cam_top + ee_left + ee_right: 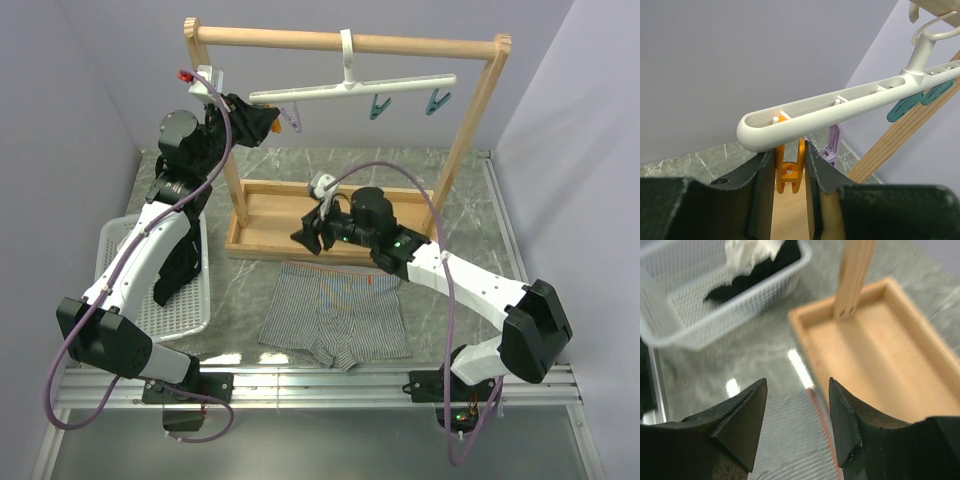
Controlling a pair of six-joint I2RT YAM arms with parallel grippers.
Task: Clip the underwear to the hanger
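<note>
From above, the underwear [335, 315] lies flat on the marble table [240, 290] in front of the wooden frame [270, 38]. Its waistband is towards the frame's tray [275, 215]. It is well apart from the hanger [350, 90], which hangs by its hook from the frame's top bar.

Only this view shows both arms whole. The left arm [140, 260] rises steeply and leans inward, so that the left gripper [268, 122] meets the hanger's left end. The right arm [470, 280] stretches low across the table, bent at the elbow, with the right gripper [308, 240] above the waistband's far edge, just beside the tray.

The left wrist view gives what the overhead cannot — the two dark fingers [762, 185] stand narrowly apart, one against each side of the orange clip [789, 170] dangling under the bar's end. They hold it between them, though whether the clip is squeezed open cannot be told. A purple clip [832, 142] hangs just beyond it, and teal clips [905, 105] hang farther along the bar.

The right wrist view looks down between that gripper's parted fingertips [745, 420], which hold nothing — blurred striped cloth lies below the gap. Beyond sits a white basket [670, 330] containing a black garment [755, 272] and a whitish cloth [747, 250].
</note>
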